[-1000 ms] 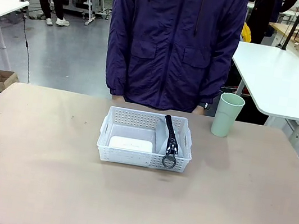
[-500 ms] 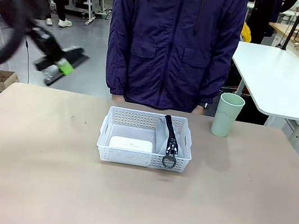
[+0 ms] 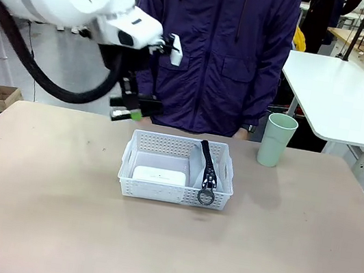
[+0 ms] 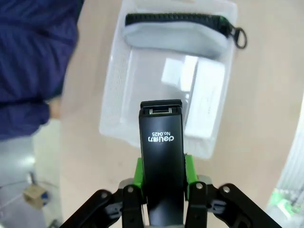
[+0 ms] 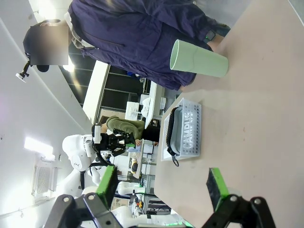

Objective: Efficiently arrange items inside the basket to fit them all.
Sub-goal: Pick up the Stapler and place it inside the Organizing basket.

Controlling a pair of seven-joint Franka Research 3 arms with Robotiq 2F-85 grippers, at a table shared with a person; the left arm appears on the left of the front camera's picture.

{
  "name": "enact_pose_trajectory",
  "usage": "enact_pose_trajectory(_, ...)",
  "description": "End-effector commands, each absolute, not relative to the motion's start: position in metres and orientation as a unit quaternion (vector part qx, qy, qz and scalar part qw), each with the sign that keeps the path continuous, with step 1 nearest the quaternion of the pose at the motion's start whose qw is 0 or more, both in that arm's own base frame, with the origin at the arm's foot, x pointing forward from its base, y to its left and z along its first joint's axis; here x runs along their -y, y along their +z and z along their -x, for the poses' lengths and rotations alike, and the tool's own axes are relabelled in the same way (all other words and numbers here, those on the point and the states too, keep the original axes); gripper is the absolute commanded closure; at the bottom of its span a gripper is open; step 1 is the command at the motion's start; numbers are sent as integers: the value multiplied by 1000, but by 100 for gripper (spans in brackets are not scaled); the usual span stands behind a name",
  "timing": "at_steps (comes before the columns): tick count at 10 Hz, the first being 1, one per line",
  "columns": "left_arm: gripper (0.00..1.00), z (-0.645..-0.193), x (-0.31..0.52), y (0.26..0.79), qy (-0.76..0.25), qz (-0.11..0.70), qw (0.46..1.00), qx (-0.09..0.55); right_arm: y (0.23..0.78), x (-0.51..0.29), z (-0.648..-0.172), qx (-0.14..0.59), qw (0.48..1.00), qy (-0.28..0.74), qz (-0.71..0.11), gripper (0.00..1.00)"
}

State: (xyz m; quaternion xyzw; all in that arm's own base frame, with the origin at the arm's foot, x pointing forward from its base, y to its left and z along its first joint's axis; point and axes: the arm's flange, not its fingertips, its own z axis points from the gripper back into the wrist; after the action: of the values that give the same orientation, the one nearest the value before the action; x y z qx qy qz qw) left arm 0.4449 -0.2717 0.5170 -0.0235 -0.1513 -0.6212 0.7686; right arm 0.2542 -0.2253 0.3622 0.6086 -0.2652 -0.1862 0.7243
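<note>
The white lattice basket [image 3: 175, 189] sits mid-table, holding a white box [image 3: 159, 175] at front left and a grey pouch whose black zip strap [image 3: 206, 161] ends in a ring over the front rim. My left gripper [image 3: 133, 111] hovers above the basket's far left corner, shut on the black stapler [image 3: 148, 106]. From the left wrist, the stapler [image 4: 161, 152] sits between the green pads over the basket [image 4: 110, 102], pouch [image 4: 175, 35] and box [image 4: 206, 99]. The pale green cup [image 3: 277, 140] stands outside, to the right. My right gripper [image 5: 162, 186] is open, away from the cup [image 5: 199, 59] and basket [image 5: 187, 130].
A person in a purple jacket [image 3: 213, 51] stands at the table's far edge right behind the basket, hands low at the edge. A white table [image 3: 343, 100] stands at the back right. Bare tabletop [image 3: 164, 251] lies all round the basket.
My left arm has swung in from the far left, carrying the stapler, to a spot above the basket's far left corner. Basket, box, pouch and cup have not moved.
</note>
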Motion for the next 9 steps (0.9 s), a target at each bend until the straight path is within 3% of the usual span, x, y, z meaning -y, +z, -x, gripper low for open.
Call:
enact_pose_trajectory(1,63,-444,284,497,-632,16,758,160,364,224,-255,277,719,-181,-611,0)
enact_pose_trajectory(2,63,-452,281,497,-583,41,803,121,364,224,-255,277,719,-181,-611,0)
enact_pose_trajectory(3,63,-444,287,505,-629,23,760,159,364,224,-255,277,719,-181,-611,0)
enact_pose_trajectory(6,63,-446,292,494,-618,30,771,149,364,224,-255,277,719,-181,-611,0)
enact_pose_trajectory(9,63,-478,314,459,-589,74,782,191,364,224,-255,277,719,-181,-611,0)
